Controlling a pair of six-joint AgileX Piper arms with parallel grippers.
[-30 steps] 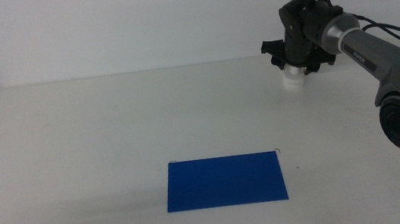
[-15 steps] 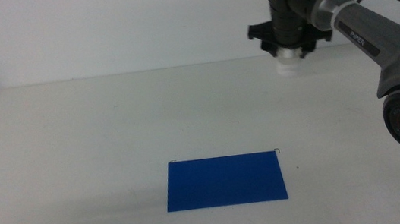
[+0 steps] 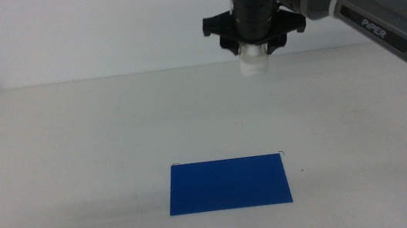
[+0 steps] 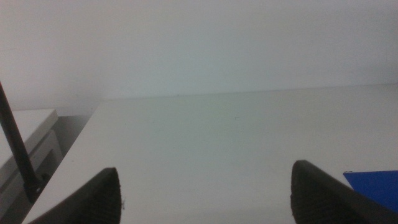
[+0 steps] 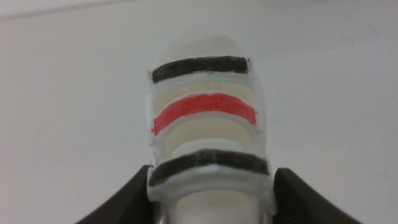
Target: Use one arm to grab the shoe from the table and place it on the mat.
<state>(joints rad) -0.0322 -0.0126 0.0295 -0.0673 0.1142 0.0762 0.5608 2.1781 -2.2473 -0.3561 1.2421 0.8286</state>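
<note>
- Here, my right gripper (image 3: 252, 44) is clamped on the shoe (image 3: 254, 61), one dark jaw pressed against each side of its heel end.
- In my right wrist view the shoe (image 5: 205, 134) points away from me: a white sole and body crossed by a black strap, a red strap, then another black strap nearest my jaws.
- In the middle view the shoe hangs below my gripper, lifted clear of the table (image 3: 76, 153), at about 12 o'clock in the picture, over the table's far edge.
- My right arm (image 3: 378, 18) reaches in from 2 o'clock, grey with black cables.
- The mat (image 3: 229, 183), a flat blue rectangle, lies on the table at about 6 o'clock, well apart from the shoe.
- My left gripper (image 4: 208, 196) waits at 7 o'clock, jaws spread wide with nothing between them; a corner of the mat (image 4: 376, 186) shows beside one jaw.
</note>
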